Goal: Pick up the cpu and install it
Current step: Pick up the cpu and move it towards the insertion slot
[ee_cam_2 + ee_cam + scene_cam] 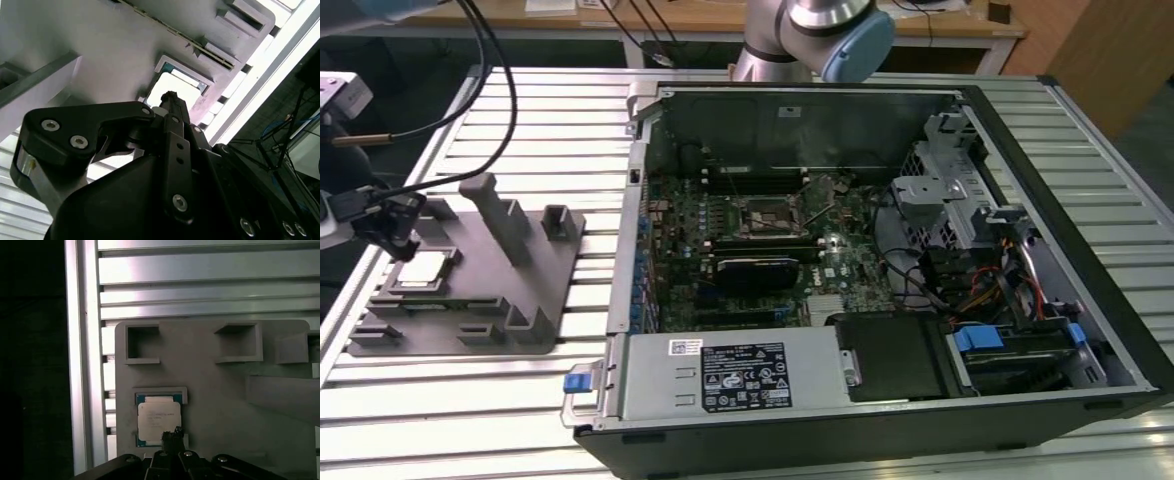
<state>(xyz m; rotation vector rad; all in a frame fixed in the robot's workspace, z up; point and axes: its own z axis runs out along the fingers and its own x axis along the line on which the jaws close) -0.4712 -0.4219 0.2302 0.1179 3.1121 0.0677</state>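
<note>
Aluminium slats make up the tabletop [480, 400], which carries everything here. The largest thing on it is the open black computer case [1067, 200], lying on its side toward the exterior view's right. The green motherboard [854, 260] is exposed inside it, with the dark square socket [761, 215] near its middle. Just beside the case, toward the exterior view's left, sits the grey plastic holder block [534, 280]. The gripper [398, 240] hangs over the block's outer end. It is pressed together, with nothing in it.

The cpu [424, 268] lies flat in its shallow recess on the block, silvery top up, well apart from the socket. In the first wrist view the gripper's tip [172, 436] overlaps the chip's near edge [159, 421], and contact cannot be made out.

I judge the pick-up to be the step in hand, with the chip not yet lifted. That grasp calls for squaring up over the chip and taking it by its edges, level, without scraping the recess walls.
</note>
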